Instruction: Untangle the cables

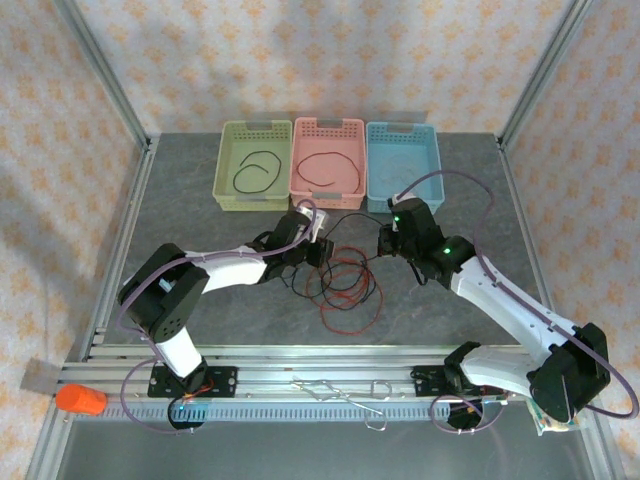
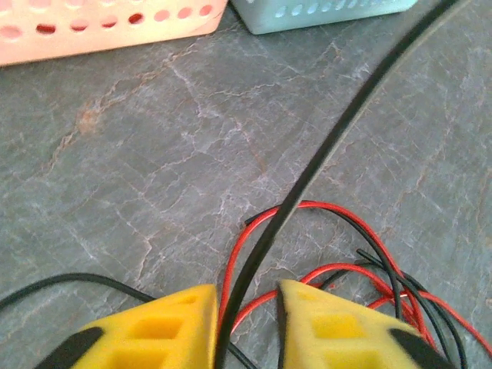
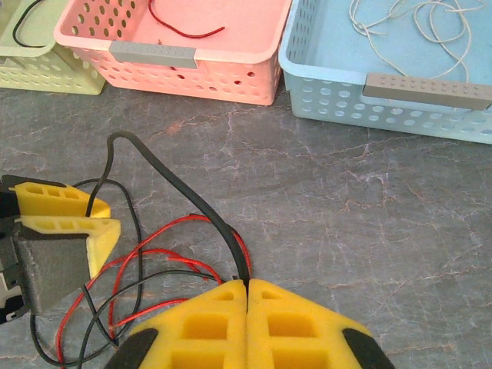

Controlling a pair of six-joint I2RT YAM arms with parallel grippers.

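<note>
Cables (image 1: 345, 285): a loose heap of red and black loops at the centre of the tabletop (image 1: 190, 220), between the two claws and just near of the baskets. Judged light and flexible, with some spring to them. The sheath looks smooth and would likely slide through foam pads if pulled at an angle. The loops cross several times, so tugging one strand would probably drag the whole heap.

Black cable (image 3: 177, 188): thicker than the rest, it arches up off the tabletop from one claw to the other. Best hold, in my view, is on this raised span, clear of the red loops rather than down in the knot.

Right claw (image 3: 246, 286): pads pressed together, with the black cable pinched at the tips.

Left claw (image 2: 246, 296): narrow. The black cable runs between the pads with a slit showing on each side, so it is not pinched as far as the left wrist view shows.

Surroundings:
- Green basket (image 1: 255, 126), far left, holds a black loop.
- Pink basket (image 1: 327, 123), far middle, holds a red loop.
- Blue basket (image 1: 400, 127), far right, holds a pale loop.

The baskets stand just beyond the claws, and a strand carried far could snag on a rim. Red strands lie right beside the left claw's pads and may get caught in the pinch. The claws are near each other, so room to pull apart is sideways.
</note>
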